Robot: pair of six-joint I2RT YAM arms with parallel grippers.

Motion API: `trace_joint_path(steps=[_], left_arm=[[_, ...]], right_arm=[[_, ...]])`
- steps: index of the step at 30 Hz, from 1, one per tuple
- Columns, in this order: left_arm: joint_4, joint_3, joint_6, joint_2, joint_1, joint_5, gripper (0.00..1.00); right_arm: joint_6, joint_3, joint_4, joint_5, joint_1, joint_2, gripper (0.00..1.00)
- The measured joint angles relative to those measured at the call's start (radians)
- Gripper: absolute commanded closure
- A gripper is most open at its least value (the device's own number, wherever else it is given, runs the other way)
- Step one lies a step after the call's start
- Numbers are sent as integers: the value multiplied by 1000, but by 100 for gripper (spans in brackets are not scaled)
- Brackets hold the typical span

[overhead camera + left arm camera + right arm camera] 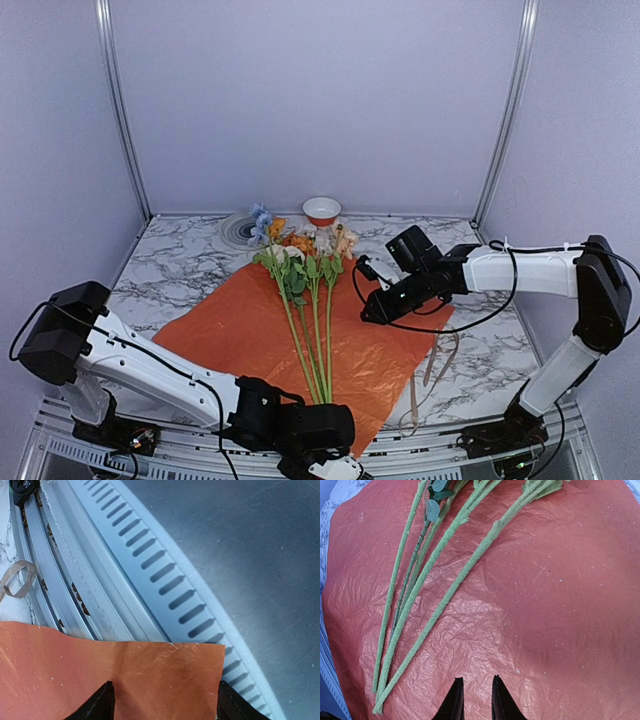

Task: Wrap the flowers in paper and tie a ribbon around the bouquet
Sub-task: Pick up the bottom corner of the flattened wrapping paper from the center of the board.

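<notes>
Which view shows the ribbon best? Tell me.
Top external: the ribbon lies along the table right of the paper, nearly its whole length visible. Left wrist catches only a looped end at its edge. Right wrist shows none.

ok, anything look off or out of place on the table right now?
One thing: the paper overhangs the near table edge, its corner jutting past the rail between the open left gripper fingers. The flowers lie neatly on it; the ribbon sits loose beside it.

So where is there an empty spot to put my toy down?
Bare marble lies left of the orange crinkled paper. The back middle is crowded: flower heads, a small red-and-white bowl. A beige ribbon trails right.
</notes>
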Motion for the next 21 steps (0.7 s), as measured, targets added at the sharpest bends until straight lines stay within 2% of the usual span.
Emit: trace_joint_path(steps=[13, 21], left_arm=[[-10, 8, -45, 13, -2, -89, 100], [7, -32, -86, -10, 0, -141, 100]], right_arm=[[-14, 0, -5, 14, 0, 13, 81], [-17, 0, -5, 7, 0, 15, 80]])
